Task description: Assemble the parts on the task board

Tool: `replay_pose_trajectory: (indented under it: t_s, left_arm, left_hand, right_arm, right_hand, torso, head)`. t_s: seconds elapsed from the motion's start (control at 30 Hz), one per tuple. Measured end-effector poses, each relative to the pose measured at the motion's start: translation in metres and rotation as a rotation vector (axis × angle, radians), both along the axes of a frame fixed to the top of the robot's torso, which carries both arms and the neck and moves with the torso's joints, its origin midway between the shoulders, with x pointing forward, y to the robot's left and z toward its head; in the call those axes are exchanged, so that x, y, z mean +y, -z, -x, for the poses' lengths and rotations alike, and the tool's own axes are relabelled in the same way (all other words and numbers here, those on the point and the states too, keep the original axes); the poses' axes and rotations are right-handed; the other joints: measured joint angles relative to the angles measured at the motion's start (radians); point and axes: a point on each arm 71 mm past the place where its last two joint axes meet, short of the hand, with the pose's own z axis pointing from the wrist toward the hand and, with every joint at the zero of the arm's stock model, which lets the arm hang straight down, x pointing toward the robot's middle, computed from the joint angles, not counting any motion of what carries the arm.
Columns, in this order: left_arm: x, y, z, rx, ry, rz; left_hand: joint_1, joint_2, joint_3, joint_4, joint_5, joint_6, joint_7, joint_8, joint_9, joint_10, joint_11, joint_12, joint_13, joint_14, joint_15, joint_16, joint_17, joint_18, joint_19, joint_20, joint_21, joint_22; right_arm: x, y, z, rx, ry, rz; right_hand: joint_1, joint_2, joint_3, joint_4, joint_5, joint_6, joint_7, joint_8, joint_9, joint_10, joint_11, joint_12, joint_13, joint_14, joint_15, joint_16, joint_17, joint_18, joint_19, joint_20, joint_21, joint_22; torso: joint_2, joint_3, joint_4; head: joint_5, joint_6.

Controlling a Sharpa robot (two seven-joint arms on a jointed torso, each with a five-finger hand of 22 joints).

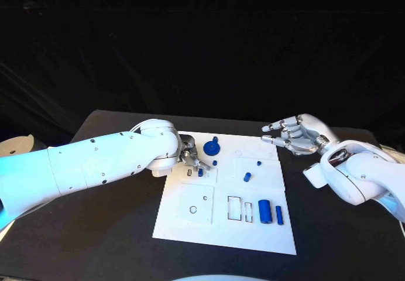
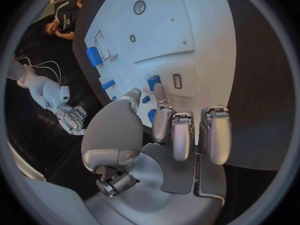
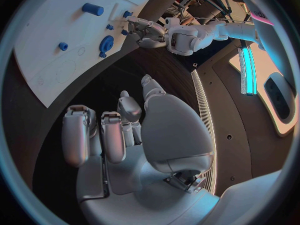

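The right robot hand [image 3: 134,135] is seen empty, fingers loosely curled, over the black bench [image 3: 87,92]; the left robot hand [image 3: 147,32] is seen at the task board [image 3: 44,45] above blue parts [image 3: 92,9]

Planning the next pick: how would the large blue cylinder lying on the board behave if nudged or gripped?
The large blue cylinder lies on its side on the task board, so a sideways nudge would probably roll it. It looks rigid and smooth, likely plastic, so it may slip in a loose grip.

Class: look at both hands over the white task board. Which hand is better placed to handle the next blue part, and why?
Probably the left hand: it is above the task board, fingers towards a small blue part. The right hand hangs beyond the board's far corner, holding nothing.
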Motion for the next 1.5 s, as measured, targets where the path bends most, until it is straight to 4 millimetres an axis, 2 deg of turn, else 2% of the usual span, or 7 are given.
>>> replay_pose_trajectory:
  t_s: [0.27, 0.37, 0.47, 0.53, 0.63, 1.1, 1.5]
  left_arm:
    - [0.004, -0.017, -0.003, -0.02, -0.021, 0.041]
    - [0.01, -0.028, -0.01, -0.036, -0.04, 0.048]
    - [0.019, -0.04, -0.023, -0.052, -0.076, 0.049]
    - [0.025, -0.044, -0.031, -0.059, -0.104, 0.049]
    - [0.032, -0.046, -0.045, -0.063, -0.145, 0.046]
    - [0.042, -0.037, -0.076, -0.067, -0.203, -0.034]
    - [0.037, -0.027, -0.08, -0.034, -0.168, -0.081]
  left_hand:
    - [-0.004, 0.004, -0.081, 0.0, 0.0, -0.022, 0.008, -0.009, 0.001, -0.022, 0.01, -0.04, -0.035, 0.0, 0.0, 0.0, 0.0, 0.0, 0.0, 0.0, -0.02, 0.0]
    - [0.038, 0.018, -0.103, -0.002, 0.0, -0.066, 0.026, -0.046, -0.019, -0.06, 0.022, -0.088, -0.083, 0.002, 0.003, 0.0, 0.0, 0.0, -0.001, 0.001, -0.043, 0.0]
    - [0.105, 0.032, -0.104, -0.002, 0.0, -0.114, 0.052, -0.1, -0.06, -0.108, 0.044, -0.158, -0.154, 0.0, 0.025, 0.0, 0.0, 0.001, -0.002, 0.02, -0.064, 0.0]
    - [0.138, 0.04, -0.102, -0.001, 0.0, -0.128, 0.067, -0.133, -0.095, -0.131, 0.059, -0.194, -0.192, 0.001, 0.037, 0.0, 0.0, 0.0, -0.002, 0.031, -0.074, 0.0]
    - [0.15, 0.042, -0.101, 0.0, 0.0, -0.13, 0.07, -0.153, -0.122, -0.136, 0.064, -0.205, -0.208, 0.002, 0.038, 0.0, 0.0, 0.0, -0.001, 0.035, -0.075, 0.0]
    - [0.147, 0.053, -0.125, 0.002, 0.0, -0.037, 0.048, -0.125, -0.156, -0.105, 0.045, -0.16, -0.172, 0.002, 0.038, 0.0, 0.0, 0.001, 0.0, 0.036, -0.058, 0.001]
    - [0.142, 0.058, -0.14, 0.0, 0.0, -0.016, 0.034, -0.106, -0.152, -0.091, 0.034, -0.139, -0.154, 0.002, 0.03, 0.0, 0.0, 0.001, -0.004, 0.032, -0.044, 0.0]
  right_arm:
    - [-0.001, 0.001, -0.001, 0.001, 0.003, 0.001]
    - [-0.001, 0.001, -0.001, 0.001, 0.005, 0.002]
    - [-0.001, 0.002, -0.002, 0.002, 0.006, 0.003]
    - [-0.001, 0.002, -0.002, 0.003, 0.006, 0.003]
    - [-0.001, 0.002, -0.002, 0.003, 0.006, 0.003]
    - [0.002, 0.004, -0.002, 0.008, 0.003, 0.001]
    - [0.002, 0.005, -0.003, 0.012, 0.005, 0.003]
  right_hand:
    - [0.0, 0.0, 0.0, 0.0, 0.0, 0.0, 0.0, 0.0, 0.0, 0.0, 0.0, 0.0, -0.001, 0.0, 0.0, -0.004, 0.0, 0.0, 0.0, 0.0, 0.0, 0.0]
    - [0.0, 0.0, 0.0, 0.0, 0.0, 0.0, 0.0, 0.0, 0.0, 0.0, 0.0, 0.0, -0.001, 0.0, 0.0, -0.004, 0.0, 0.0, 0.0, 0.0, 0.0, 0.0]
    - [0.0, 0.0, 0.0, 0.0, 0.0, 0.0, 0.0, 0.0, 0.0, 0.0, 0.0, 0.0, -0.001, 0.0, 0.0, -0.004, 0.0, 0.0, 0.0, 0.0, 0.0, 0.0]
    - [0.0, 0.0, 0.0, 0.0, 0.0, 0.0, 0.0, 0.0, 0.0, 0.0, 0.0, 0.0, -0.001, 0.0, 0.0, -0.004, 0.0, 0.0, 0.0, 0.0, 0.0, 0.0]
    - [0.0, 0.0, 0.0, 0.0, 0.0, 0.0, 0.0, 0.0, 0.0, 0.0, 0.0, 0.0, -0.001, 0.0, 0.0, -0.004, 0.0, 0.0, 0.0, 0.0, 0.0, 0.0]
    - [-0.007, 0.007, -0.004, 0.004, 0.004, 0.0, 0.0, 0.0, 0.0, 0.0, 0.0, 0.0, -0.001, 0.0, 0.0, -0.004, 0.0, 0.0, 0.0, 0.0, 0.0, 0.0]
    - [-0.007, 0.007, -0.004, 0.004, 0.004, 0.0, 0.0, 0.0, 0.0, 0.0, 0.0, 0.0, -0.001, 0.0, 0.0, -0.004, 0.0, 0.0, 0.0, 0.0, 0.0, 0.0]
  torso:
    - [0.0, 0.0, -0.0001]
    - [0.0, 0.0, 0.0005]
    - [0.0, 0.0007, 0.0012]
    - [0.0, 0.0007, 0.0016]
    - [0.0, 0.0008, 0.0023]
    - [0.002, -0.0016, -0.0002]
    - [0.002, -0.0012, -0.0003]
  head:
    - [0.0, 0.005]
    - [-0.001, 0.007]
    - [-0.001, 0.01]
    - [0.0, 0.011]
    - [0.001, 0.014]
    - [0.0, 0.013]
    - [0.003, 0.006]
